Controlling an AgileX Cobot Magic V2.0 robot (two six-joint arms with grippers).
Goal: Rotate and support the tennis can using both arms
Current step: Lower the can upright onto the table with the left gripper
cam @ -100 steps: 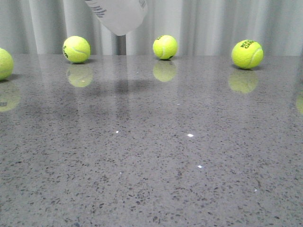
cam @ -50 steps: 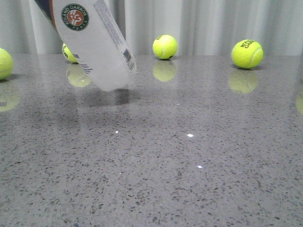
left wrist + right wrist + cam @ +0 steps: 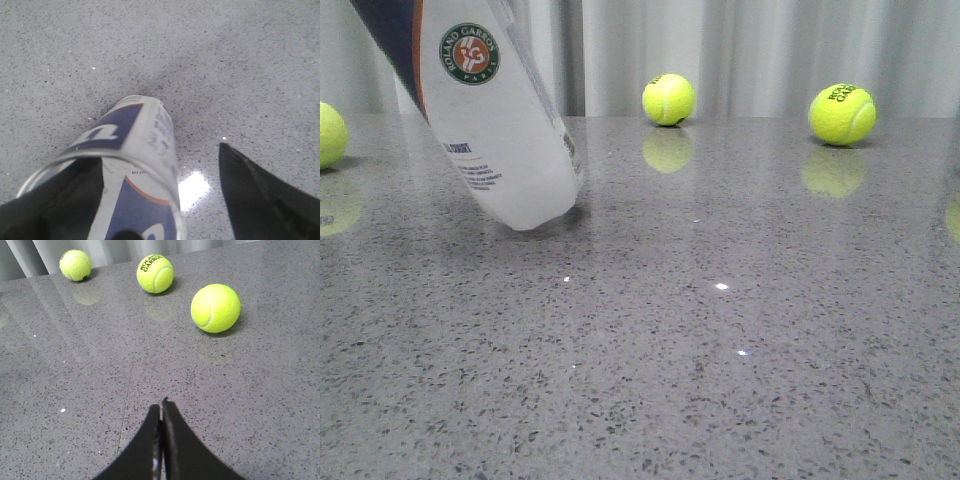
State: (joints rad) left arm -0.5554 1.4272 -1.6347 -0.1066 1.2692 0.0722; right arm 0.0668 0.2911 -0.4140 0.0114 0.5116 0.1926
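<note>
The tennis can (image 3: pixel 490 130) is a white tube with a navy and orange stripe and a round Roland Garros badge. It leans up to the left at the table's left, its rounded lower end at or just above the surface. In the left wrist view the can (image 3: pixel 135 145) looks blurred and sits off to one side between the fingers of my left gripper (image 3: pixel 159 155). One black finger shows dark at its rim; the other finger (image 3: pixel 250 190) stands apart from it with bare table between. My right gripper (image 3: pixel 161 407) is shut and empty over bare table.
The table is grey speckled stone (image 3: pixel 720 350). Tennis balls lie along the back at the middle (image 3: pixel 669 99), the right (image 3: pixel 842 113) and the far left edge (image 3: pixel 328 134). Three balls (image 3: pixel 215 308) lie beyond the right gripper. A curtain hangs behind.
The can came down from the top of the front view to the table's left, tilting and turning so the badge faces the camera. It now hides the back-left ball.
</note>
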